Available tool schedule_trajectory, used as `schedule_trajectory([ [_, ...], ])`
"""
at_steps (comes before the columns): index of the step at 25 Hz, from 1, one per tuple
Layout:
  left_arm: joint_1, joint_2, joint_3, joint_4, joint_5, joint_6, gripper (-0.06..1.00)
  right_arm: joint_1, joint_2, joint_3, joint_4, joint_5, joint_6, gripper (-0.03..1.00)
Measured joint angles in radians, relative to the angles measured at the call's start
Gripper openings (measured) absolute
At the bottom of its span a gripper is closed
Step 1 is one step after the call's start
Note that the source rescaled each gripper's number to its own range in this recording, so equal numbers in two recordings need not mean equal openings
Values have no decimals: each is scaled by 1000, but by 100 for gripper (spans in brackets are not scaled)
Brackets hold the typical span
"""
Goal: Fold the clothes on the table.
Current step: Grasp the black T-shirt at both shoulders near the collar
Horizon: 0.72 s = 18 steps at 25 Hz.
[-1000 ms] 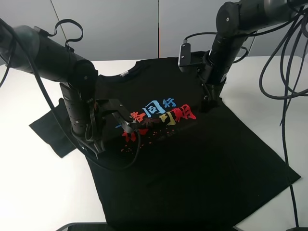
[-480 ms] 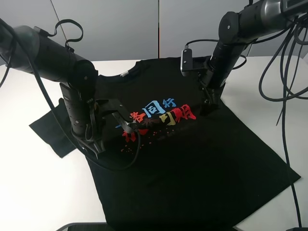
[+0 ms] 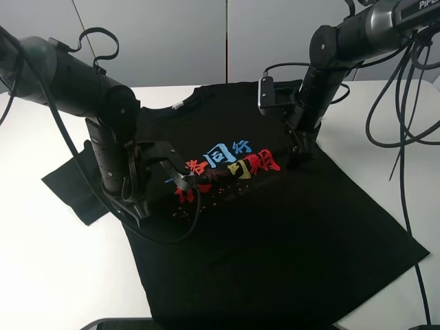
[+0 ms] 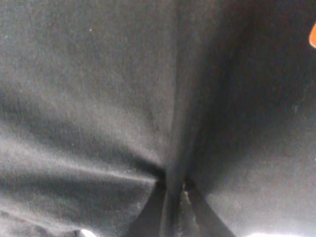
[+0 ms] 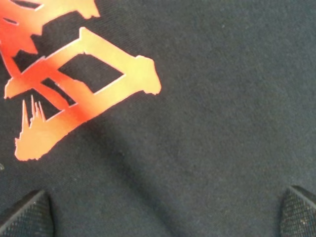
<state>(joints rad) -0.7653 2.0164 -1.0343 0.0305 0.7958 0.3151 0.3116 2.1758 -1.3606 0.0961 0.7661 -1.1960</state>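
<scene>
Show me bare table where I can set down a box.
Widest: front-left table, bordered by sleeve and shirt hem. Also the right edge beyond the shirt, though cables hang across it. Crowded: shirt chest, where left gripper and right gripper work.

Count at this frame: one black fabric T-shirt (image 3: pixel 289 234), carrying one multicoloured chest print (image 3: pixel 227 161); one white flat table (image 3: pixel 55 275); two black jointed robot arms, the left arm (image 3: pixel 75 86) and the right arm (image 3: pixel 330 51). The loose black cables were too overlapped to count.
</scene>
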Motion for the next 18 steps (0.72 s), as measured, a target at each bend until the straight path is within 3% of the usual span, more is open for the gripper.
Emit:
schedule_trajectory([
  [6,0,0,0,0,2,0,0,0,12,-10,0,14,0,100],
  [8,0,0,0,0,2,9,0,0,14,-10,0,22,0,93],
  [10,0,0,0,0,2,7,0,0,16,-10,9,46,0,76],
  [15,0,0,0,0,2,5,0,0,16,-10,17,50,0,23],
  [18,0,0,0,0,2,5,0,0,16,-10,17,52,9,2],
])
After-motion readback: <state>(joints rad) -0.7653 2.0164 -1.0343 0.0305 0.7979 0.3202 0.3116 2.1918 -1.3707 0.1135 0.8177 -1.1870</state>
